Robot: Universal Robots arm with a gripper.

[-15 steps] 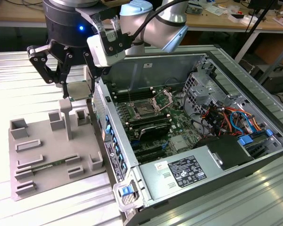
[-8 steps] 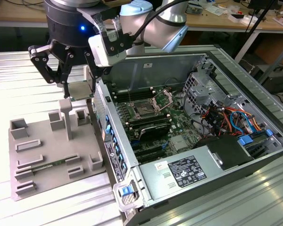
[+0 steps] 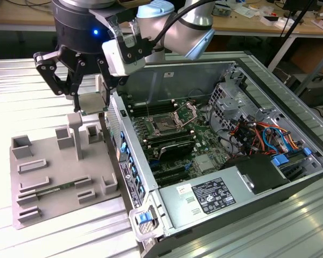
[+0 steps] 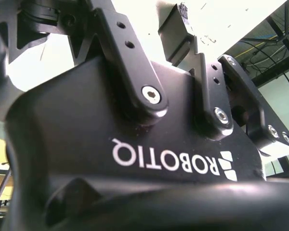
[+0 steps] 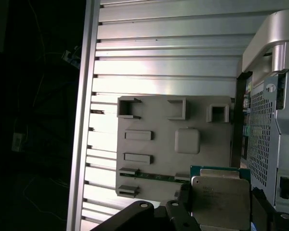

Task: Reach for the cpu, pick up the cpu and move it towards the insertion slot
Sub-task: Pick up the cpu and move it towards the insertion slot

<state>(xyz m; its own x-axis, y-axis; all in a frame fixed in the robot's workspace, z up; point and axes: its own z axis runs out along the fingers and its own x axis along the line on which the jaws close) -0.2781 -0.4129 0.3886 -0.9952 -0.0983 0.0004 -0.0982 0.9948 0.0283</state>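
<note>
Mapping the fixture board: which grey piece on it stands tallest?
The slim post with a flat square top, just below the gripper holding the cpu; the other pieces sit much lower.

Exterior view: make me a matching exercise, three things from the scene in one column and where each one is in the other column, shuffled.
Things
1. cpu
2. insertion slot
3. grey plate

Places
A. on the green board inside the open computer case
B. flat on the ribbed table, to the exterior view's left of the case
C. off the table, clamped in the gripper

Pairs: 1-C, 2-A, 3-B
</note>
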